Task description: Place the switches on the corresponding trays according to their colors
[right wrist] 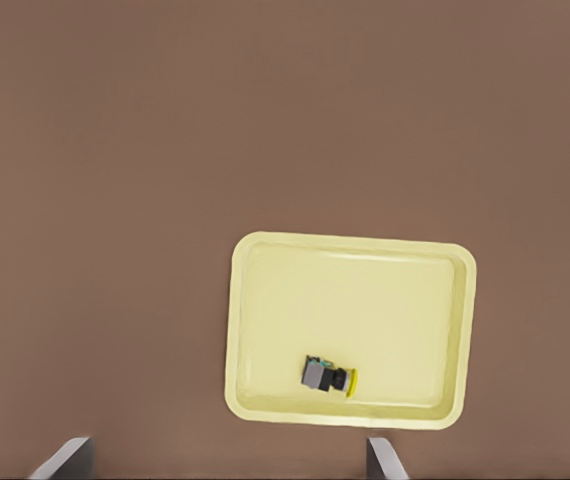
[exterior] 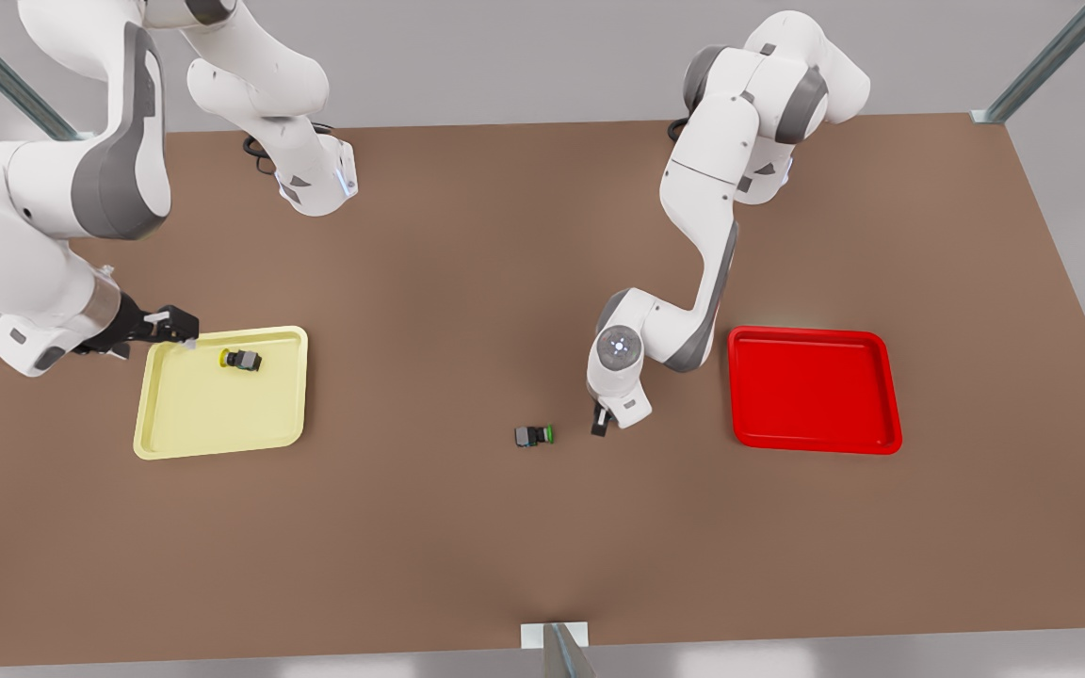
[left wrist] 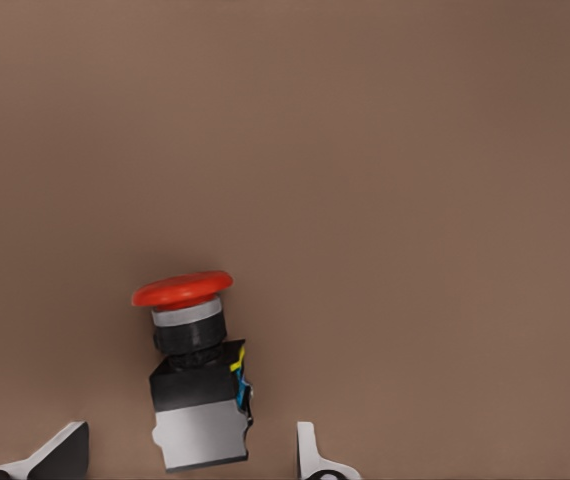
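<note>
The red-capped switch [left wrist: 193, 350] lies on its side on the brown table, its dark body between the fingers of my left gripper [left wrist: 187, 455]. That gripper is open, with both fingertips clear of the switch. In the front view my left gripper [exterior: 602, 420] hangs low at the middle, left of the red tray [exterior: 811, 391]. The yellow-capped switch [exterior: 241, 359] lies inside the pale yellow tray [exterior: 194, 414] near its far edge. My right gripper [exterior: 180, 325] is open above that tray's far left corner. From its wrist camera I see the yellow tray [right wrist: 365, 300] and the yellow-capped switch [right wrist: 329, 377].
A green-capped switch [exterior: 534, 435] lies on the table just to the front view's left of my left gripper. Both arm bases stand at the table's far edge. A metal post [exterior: 561, 650] rises at the near edge.
</note>
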`<state>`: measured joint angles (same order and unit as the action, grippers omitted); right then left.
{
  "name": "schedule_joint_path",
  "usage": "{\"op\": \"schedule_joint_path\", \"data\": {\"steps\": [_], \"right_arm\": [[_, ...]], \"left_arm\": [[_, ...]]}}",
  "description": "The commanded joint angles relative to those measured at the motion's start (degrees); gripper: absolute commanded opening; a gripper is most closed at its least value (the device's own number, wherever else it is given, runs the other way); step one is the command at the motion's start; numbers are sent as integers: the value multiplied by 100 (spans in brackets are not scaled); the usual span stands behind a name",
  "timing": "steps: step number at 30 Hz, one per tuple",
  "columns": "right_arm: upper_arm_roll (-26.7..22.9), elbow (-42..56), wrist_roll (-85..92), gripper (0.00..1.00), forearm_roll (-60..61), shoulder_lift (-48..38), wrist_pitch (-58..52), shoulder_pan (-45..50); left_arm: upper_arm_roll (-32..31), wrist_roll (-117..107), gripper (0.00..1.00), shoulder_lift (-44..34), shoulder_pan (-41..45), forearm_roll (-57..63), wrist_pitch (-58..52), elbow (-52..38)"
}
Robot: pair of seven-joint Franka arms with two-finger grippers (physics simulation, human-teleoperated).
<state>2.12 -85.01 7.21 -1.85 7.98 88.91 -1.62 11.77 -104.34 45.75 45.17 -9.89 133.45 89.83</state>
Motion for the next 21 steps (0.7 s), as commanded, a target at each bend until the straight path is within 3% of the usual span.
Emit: {"op": "schedule_joint_path", "data": {"steps": [1,10,12,14,16,21], "right_arm": [[-1,2,0,100,1,2,4,-40],[-44,310,-202,100,-122,450,250,-102],[-45,310,-202,100,-131,450,241,-110],[-53,310,-167,100,-122,450,241,-154],[-53,319,-149,100,-131,441,223,-181],[-53,327,-141,100,-122,423,162,-242]], "left_arm": [[1,-25,100,4,0,-13,14,0],[97,-34,98,109,-70,13,93,-35],[97,-34,72,109,-70,13,76,-26],[97,-34,56,118,-70,13,85,-26],[124,-34,51,127,-70,13,76,-35],[124,-34,49,136,-70,13,85,-35]]}}
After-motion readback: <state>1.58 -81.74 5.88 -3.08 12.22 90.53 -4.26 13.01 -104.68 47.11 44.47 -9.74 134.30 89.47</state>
